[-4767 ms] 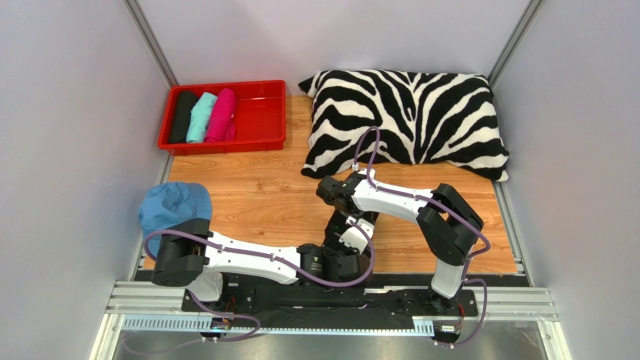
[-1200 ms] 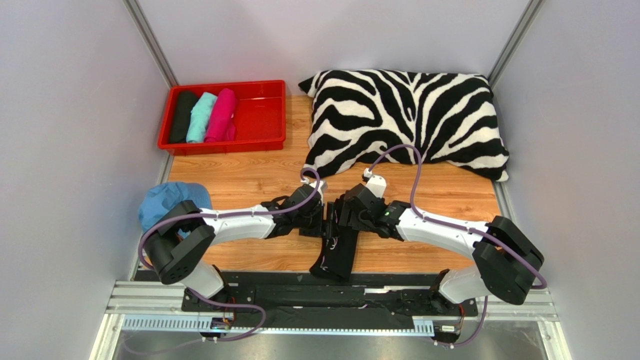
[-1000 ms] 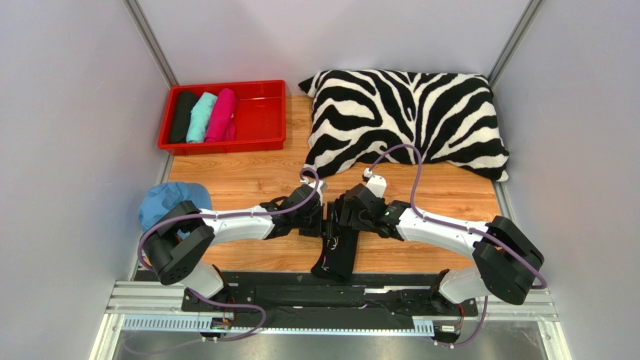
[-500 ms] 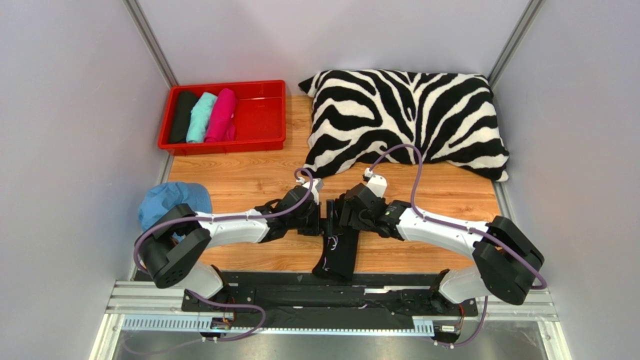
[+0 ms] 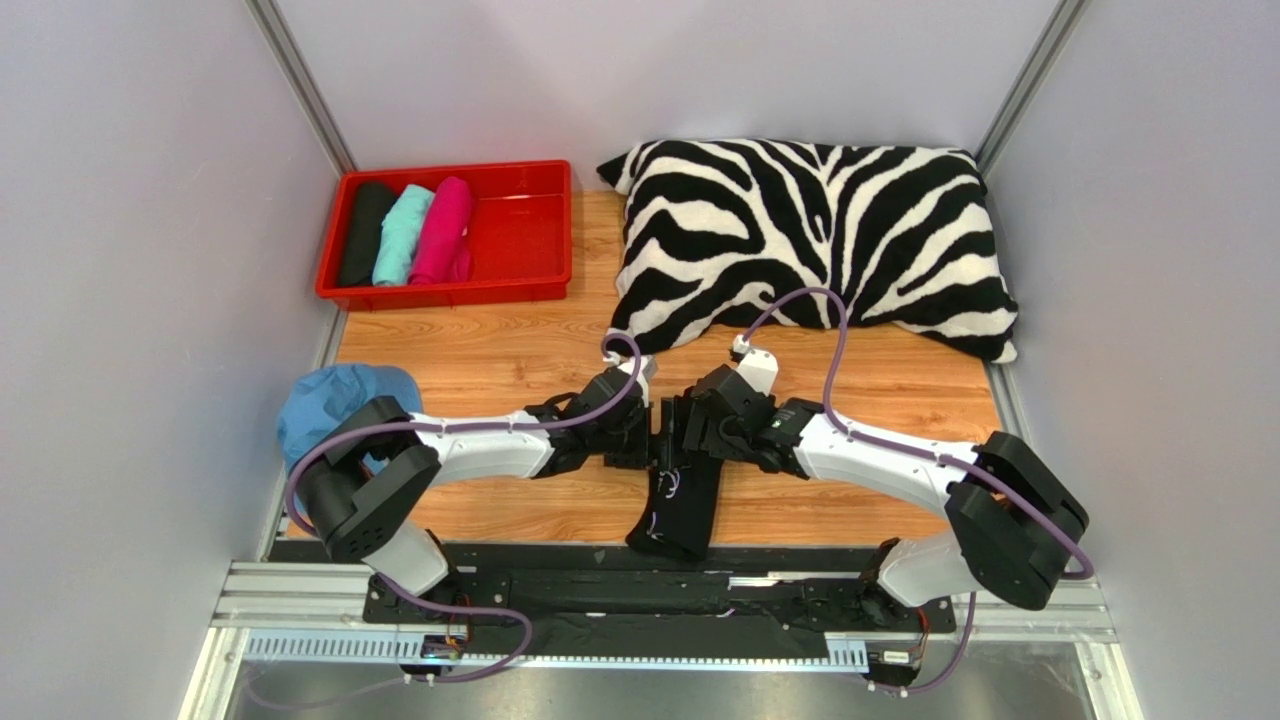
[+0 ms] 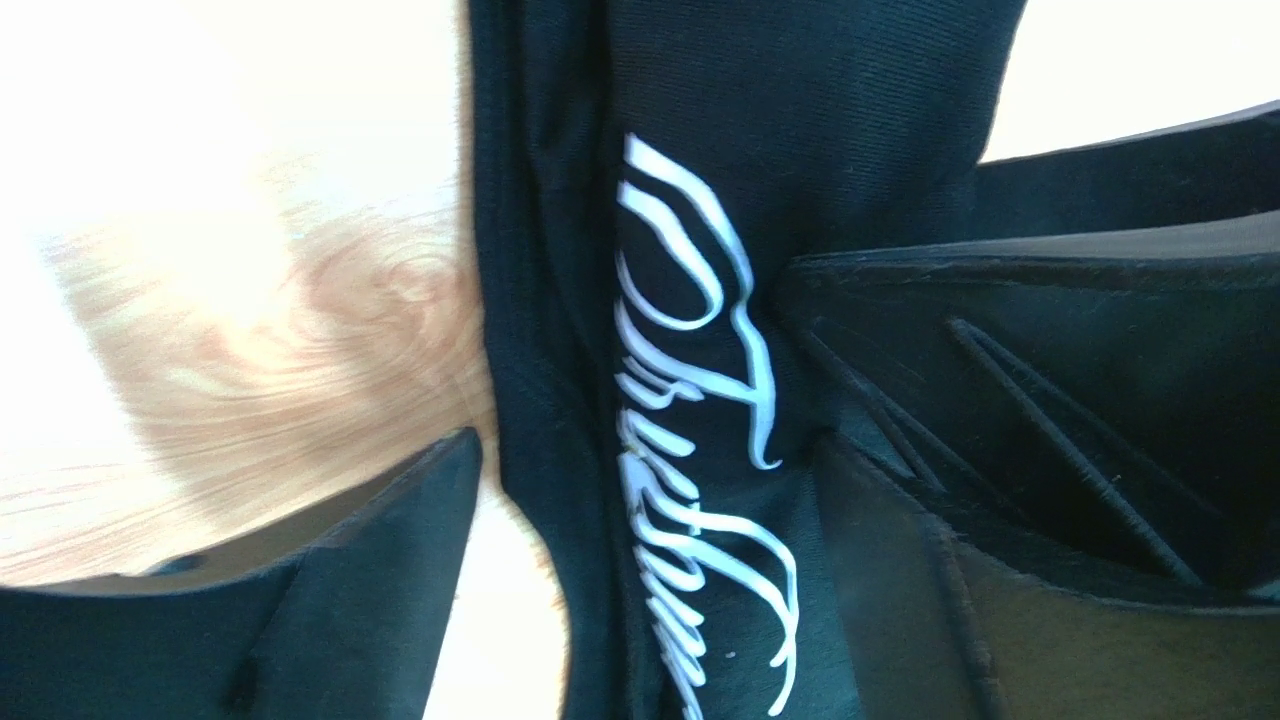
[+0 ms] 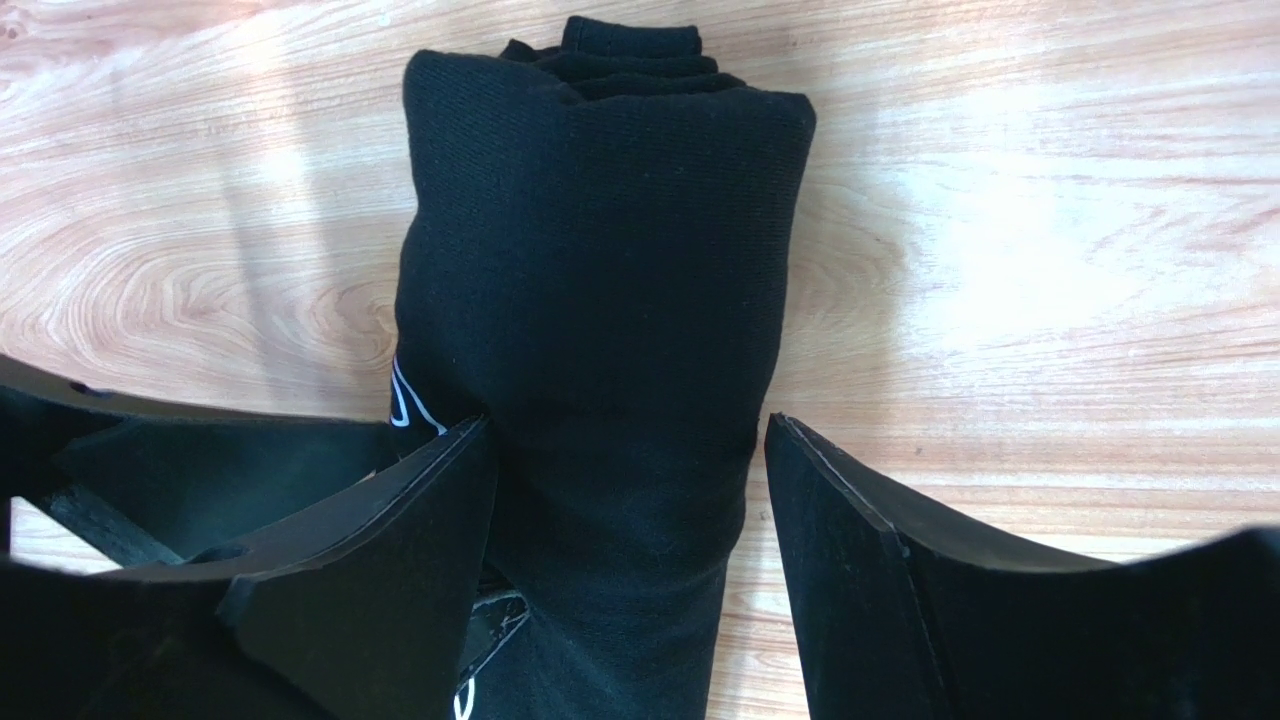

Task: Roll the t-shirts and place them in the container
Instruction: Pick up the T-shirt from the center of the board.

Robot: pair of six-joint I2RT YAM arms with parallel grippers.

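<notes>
Okay, the black t-shirt [image 5: 676,503] is at dead centre of the table [image 5: 496,375], close to my near edge. It lies as a narrow bundle with its long axis running 12 to 6. Both arms meet at its 12 o'clock end, the left coming in from 9 and the right from 3.

The right hand [image 7: 627,425] is spread wide and straddles the bundle. One finger brushes the cloth and the other stands apart, with bare wood showing between. In that wrist view I can see layered folds at the end, so it looks rolled to me.

The left hand [image 6: 645,467] is spread as well, with the white script print running down between its fingers. Nothing is gripped on either side.

What matters here is that both hands sit across the short axis, so closing would pinch the roll's girth rather than its length. Neither arm is nearer.

The red tray [image 5: 519,225] sits at 11 o'clock and holds the black roll [image 5: 365,233], teal roll [image 5: 403,233] and pink roll [image 5: 445,228]. I reckon the left arm has the easier reach to it.
</notes>
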